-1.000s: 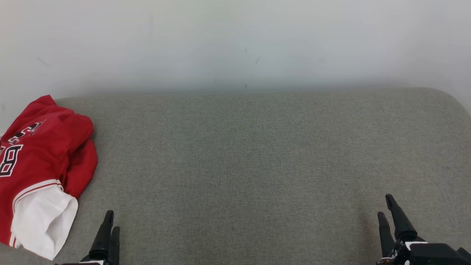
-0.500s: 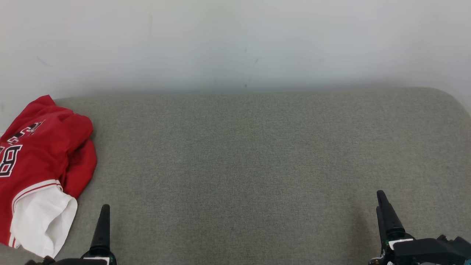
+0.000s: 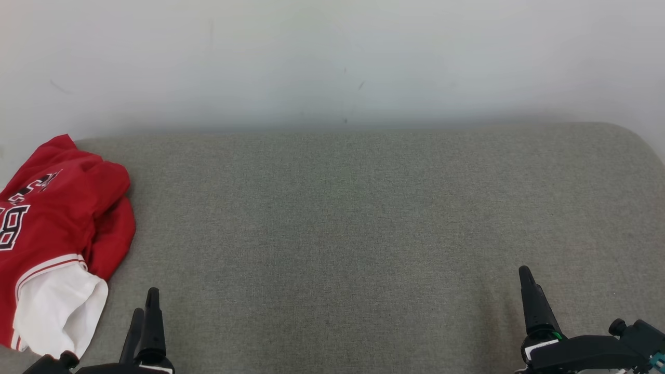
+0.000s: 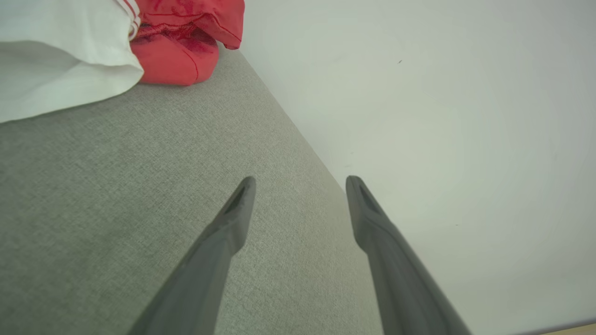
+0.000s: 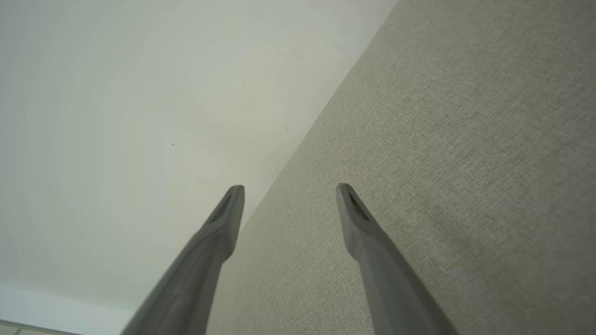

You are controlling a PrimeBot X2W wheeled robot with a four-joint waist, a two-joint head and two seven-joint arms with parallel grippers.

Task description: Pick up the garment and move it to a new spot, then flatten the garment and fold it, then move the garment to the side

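Lying crumpled at nine o'clock in the head view is the garment (image 3: pixel 57 223), a red jersey with black-and-white lettering and a white sleeve or lining spilling out toward eight o'clock. It sits on a desk (image 3: pixel 343 234) covered in grey woven fabric, which backs onto a plain white wall (image 3: pixel 332 62). Part of the garment runs off the view's left edge, so its full shape cannot be told.

The left gripper (image 3: pixel 145 322) is at seven o'clock, near the white cloth but not touching it. The left wrist view shows its fingers (image 4: pixel 233 223) spread apart and holding nothing, with the garment (image 4: pixel 181 56) at eleven o'clock beyond them. The right gripper (image 3: pixel 532 301) is at five o'clock, well apart from the garment. Its fingers (image 5: pixel 219 223) are likewise spread and empty in the right wrist view, above bare grey fabric beside the wall.

Judging by this, the first step is in hand: the garment has not been picked up, nor flattened or folded. The next move probably falls to the left arm, which would need to swing toward nine o'clock, lower its fingers over a raised fold and pinch enough cloth to lift. The wide bare middle of the desk, at twelve o'clock from the grippers, looks like the natural new spot. A shallow pinch risks slipping off the loose cloth.
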